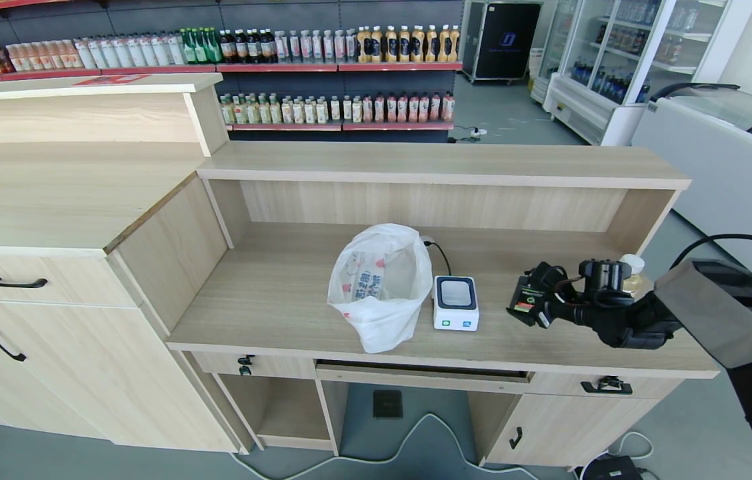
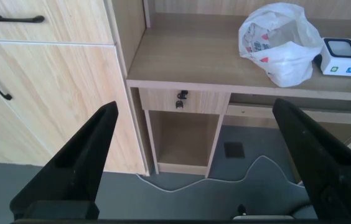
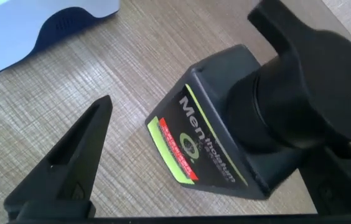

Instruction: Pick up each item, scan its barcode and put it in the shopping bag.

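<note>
Bare counter [image 1: 495, 320] between scanner [image 1: 456, 302] and black bottle [image 1: 528, 300]; scanner just beside bag [image 1: 376, 287].

- Right arm [image 1: 643, 323]: comes in from the robot's right, forearm roughly level, wrist aimed toward its left.
- Right gripper [image 1: 531, 299]: held low, fingers [image 3: 63, 168] spread and straddling a dark bottle [image 3: 225, 143]. The visible finger is clear of it.
- Left gripper [image 2: 195, 109]: fingers wide apart, angled forward and down.
</note>
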Available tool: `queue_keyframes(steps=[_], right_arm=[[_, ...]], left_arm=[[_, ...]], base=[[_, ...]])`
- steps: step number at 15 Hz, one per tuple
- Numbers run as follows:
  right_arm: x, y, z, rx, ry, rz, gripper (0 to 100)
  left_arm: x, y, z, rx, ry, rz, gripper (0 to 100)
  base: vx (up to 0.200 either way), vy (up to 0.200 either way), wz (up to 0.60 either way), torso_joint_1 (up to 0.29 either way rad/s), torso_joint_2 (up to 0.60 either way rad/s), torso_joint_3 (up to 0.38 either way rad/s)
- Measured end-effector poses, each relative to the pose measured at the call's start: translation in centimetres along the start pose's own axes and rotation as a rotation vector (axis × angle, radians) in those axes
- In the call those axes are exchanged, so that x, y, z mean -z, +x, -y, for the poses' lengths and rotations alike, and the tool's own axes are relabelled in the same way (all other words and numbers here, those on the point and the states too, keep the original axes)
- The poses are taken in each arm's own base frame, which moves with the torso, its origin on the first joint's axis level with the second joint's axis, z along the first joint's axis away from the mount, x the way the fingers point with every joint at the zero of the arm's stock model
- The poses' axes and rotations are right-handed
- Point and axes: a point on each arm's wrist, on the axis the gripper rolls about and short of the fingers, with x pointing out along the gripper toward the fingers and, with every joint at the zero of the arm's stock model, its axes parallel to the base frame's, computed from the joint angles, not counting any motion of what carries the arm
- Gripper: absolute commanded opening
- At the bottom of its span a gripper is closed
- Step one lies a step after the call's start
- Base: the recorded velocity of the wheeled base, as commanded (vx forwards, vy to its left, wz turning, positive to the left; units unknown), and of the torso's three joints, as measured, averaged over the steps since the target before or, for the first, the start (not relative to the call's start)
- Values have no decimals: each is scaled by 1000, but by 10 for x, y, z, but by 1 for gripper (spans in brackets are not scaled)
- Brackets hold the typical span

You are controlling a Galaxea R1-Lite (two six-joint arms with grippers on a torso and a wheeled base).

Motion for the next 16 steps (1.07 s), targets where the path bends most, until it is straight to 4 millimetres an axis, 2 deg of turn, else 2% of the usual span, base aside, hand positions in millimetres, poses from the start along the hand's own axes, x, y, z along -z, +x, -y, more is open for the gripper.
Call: queue_keyframes(steps=[1,5,9,11,13,16], right_arm=[[-2,4,0,0,-10,8,0],[1,10,-3,-6,-36,12,0],[9,7,0,0,-50,-7,0],[6,4,2,3,-51,-5,0],[-11,-9,17,36,-56,18,0],[-52,-52,41,102,-42,61,0]], left_arm=[[0,0,0,0,0,0,100],[0,0,0,0,0,0,100],[0,0,0,0,0,0,100],[0,0,0,0,0,0,100],[0,0,0,0,0,0,100],[0,0,0,0,0,0,100]], base=[[0,0,0,0,0,0],[0,0,0,0,0,0],[0,0,0,0,0,0],[0,0,0,0,0,0],[0,0,0,0,0,0],[0,0,0,0,0,0]])
